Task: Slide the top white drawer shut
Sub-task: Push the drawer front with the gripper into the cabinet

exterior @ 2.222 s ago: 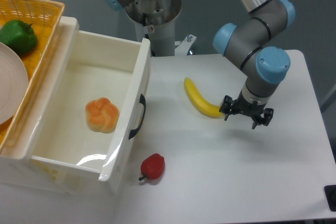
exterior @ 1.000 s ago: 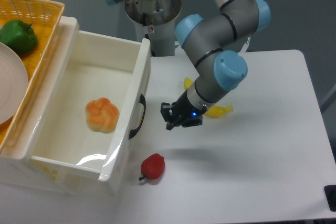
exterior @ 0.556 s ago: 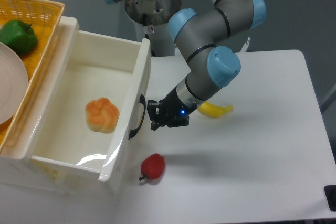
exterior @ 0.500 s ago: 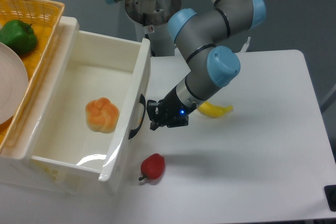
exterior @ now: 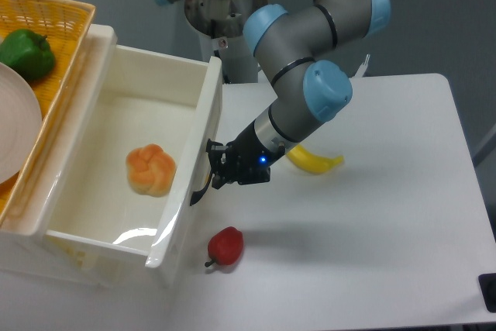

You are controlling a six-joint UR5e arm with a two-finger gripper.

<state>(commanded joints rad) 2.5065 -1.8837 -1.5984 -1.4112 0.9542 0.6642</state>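
The top white drawer [exterior: 194, 153] is pulled far out of the cream-white cabinet, with an orange bun-like thing [exterior: 151, 170] lying inside it. Its black arched handle [exterior: 206, 176] faces right on the front panel. My gripper [exterior: 215, 168] is right at that handle, its dark fingers touching or almost touching the front panel. The fingers are closed, but from this angle I cannot tell whether they hold the handle, part of which shows below them.
A yellow banana [exterior: 314, 161] lies on the white table [exterior: 387, 253] behind my arm. A red pepper [exterior: 225, 246] sits near the drawer's front corner. A wicker basket [exterior: 46, 36] on the cabinet holds a green pepper [exterior: 25, 53] and a white plate [exterior: 15, 133].
My gripper has swung left from beside the banana across the table and now sits against the drawer's handle. The drawer has not moved.
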